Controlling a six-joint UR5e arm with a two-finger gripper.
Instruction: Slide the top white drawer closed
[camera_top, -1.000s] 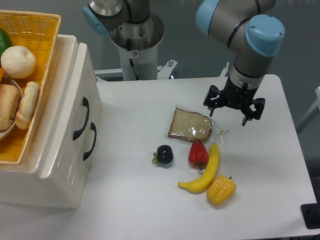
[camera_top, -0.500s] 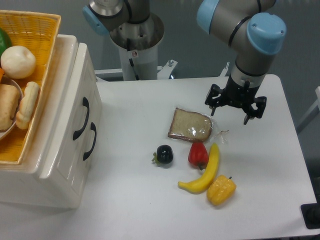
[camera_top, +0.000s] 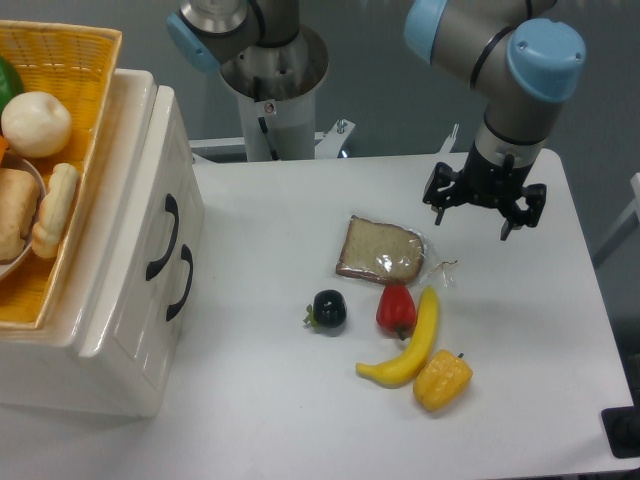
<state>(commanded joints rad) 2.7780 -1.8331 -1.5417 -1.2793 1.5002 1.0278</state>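
Note:
The top white drawer (camera_top: 143, 205) is the upper front of the cream cabinet at the left, carrying a black C-shaped handle (camera_top: 163, 237). Its front looks level with the lower drawer front, whose handle (camera_top: 181, 283) is identical. My gripper (camera_top: 471, 226) hangs over the right half of the table, far from the cabinet. It is open, its fingers pointing down with nothing between them. It hovers just right of a bagged bread slice (camera_top: 380, 250).
A yellow wicker basket (camera_top: 70, 60) with bread rolls and vegetables rests on top of the cabinet. On the table lie a dark plum (camera_top: 329, 308), a red pepper (camera_top: 396, 309), a banana (camera_top: 410, 345) and a yellow pepper (camera_top: 442, 379). The robot's base (camera_top: 270, 80) stands behind.
My gripper has drifted a little up and to the right, away from the bread slice. The cabinet and the food have not moved.

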